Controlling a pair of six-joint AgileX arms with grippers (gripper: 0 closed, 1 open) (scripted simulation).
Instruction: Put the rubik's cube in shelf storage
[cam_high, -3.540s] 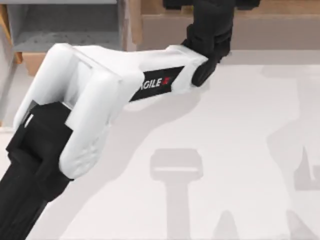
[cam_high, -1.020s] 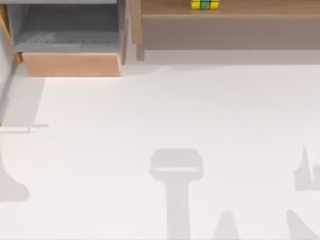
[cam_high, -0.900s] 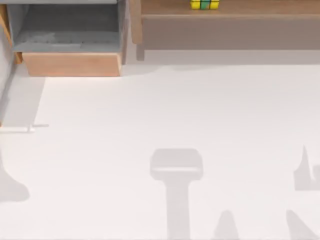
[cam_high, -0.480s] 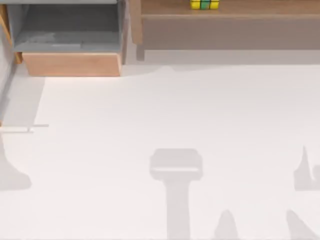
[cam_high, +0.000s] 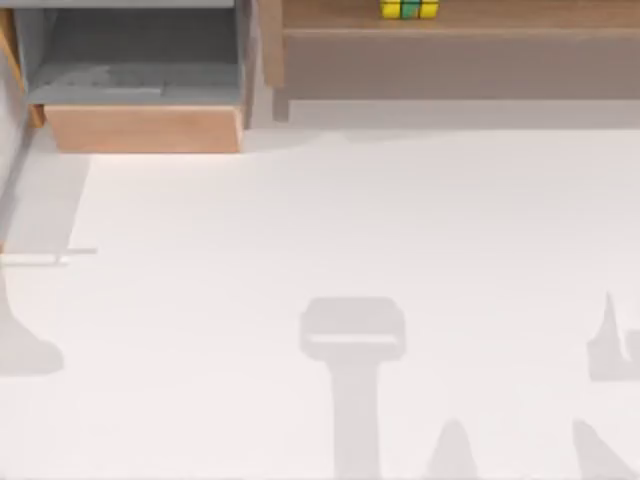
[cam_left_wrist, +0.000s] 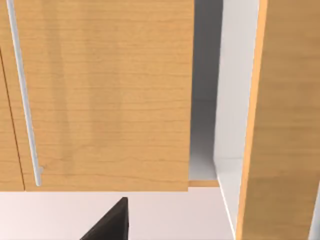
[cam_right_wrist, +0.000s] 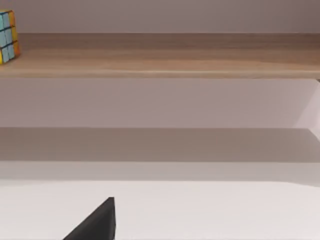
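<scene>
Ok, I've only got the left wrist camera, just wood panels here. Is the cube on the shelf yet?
Observer: Yes. In the top view the cube sits on the wooden ledge of the shelf.
Operator: Is anything touching it?
Observer: No. The right wrist view shows it standing alone on the ledge.
Operator: And what's beside the shelf?
Observer: A grey-lined box with a light wood front, to the shelf's left in the top view.

Rubik's cube (cam_high: 409, 9) apparently upright on shelf storage (cam_high: 460, 50) ledge.
</scene>
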